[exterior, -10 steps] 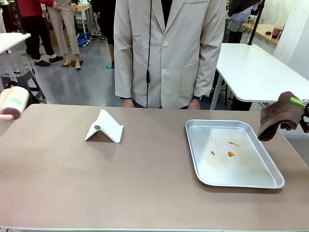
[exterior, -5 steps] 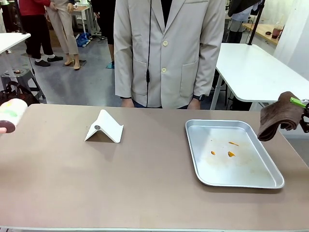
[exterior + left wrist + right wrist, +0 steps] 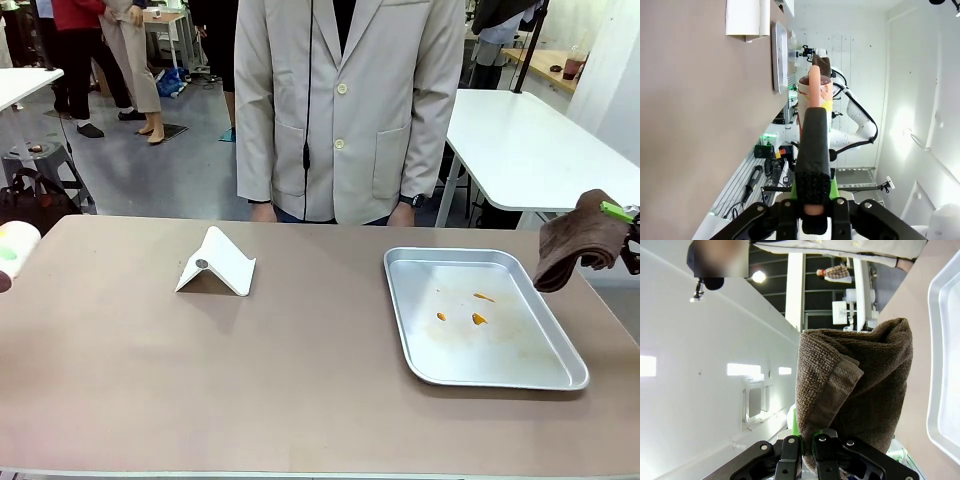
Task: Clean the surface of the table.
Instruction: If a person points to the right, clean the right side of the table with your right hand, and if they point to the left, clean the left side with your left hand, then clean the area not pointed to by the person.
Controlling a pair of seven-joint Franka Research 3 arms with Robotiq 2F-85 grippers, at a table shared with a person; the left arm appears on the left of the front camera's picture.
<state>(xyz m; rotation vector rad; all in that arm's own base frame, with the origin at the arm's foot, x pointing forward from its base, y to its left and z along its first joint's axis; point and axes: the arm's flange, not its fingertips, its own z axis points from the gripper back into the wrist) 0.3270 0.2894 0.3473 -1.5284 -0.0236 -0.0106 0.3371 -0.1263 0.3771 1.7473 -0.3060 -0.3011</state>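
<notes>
The table (image 3: pixel 300 380) has a brownish-taupe top, and in the left wrist view the table (image 3: pixel 690 125) stands on end along the left side. At the picture's left edge a white mug (image 3: pixel 12 246) with a coloured pattern hangs just off the table's left end. My left gripper (image 3: pixel 813 120) is shut on the pink handle of that mug (image 3: pixel 815 90). At the right edge my right gripper (image 3: pixel 625 225) is shut on a folded brown towel (image 3: pixel 578 245) held above the table's right end. That towel (image 3: pixel 855 390) hangs from the shut fingers of my right gripper (image 3: pixel 807 440).
A silver metal tray (image 3: pixel 420 265) with small orange smears (image 3: pixel 478 318) lies on the right half. A white folded stand (image 3: pixel 215 263) sits left of centre. A person in a beige jacket (image 3: pixel 345 110) stands at the far edge. White-topped tables stand behind.
The mug in my left gripper has moved left and slightly down, now mostly past the picture's left edge. The right gripper and towel have not moved.
</notes>
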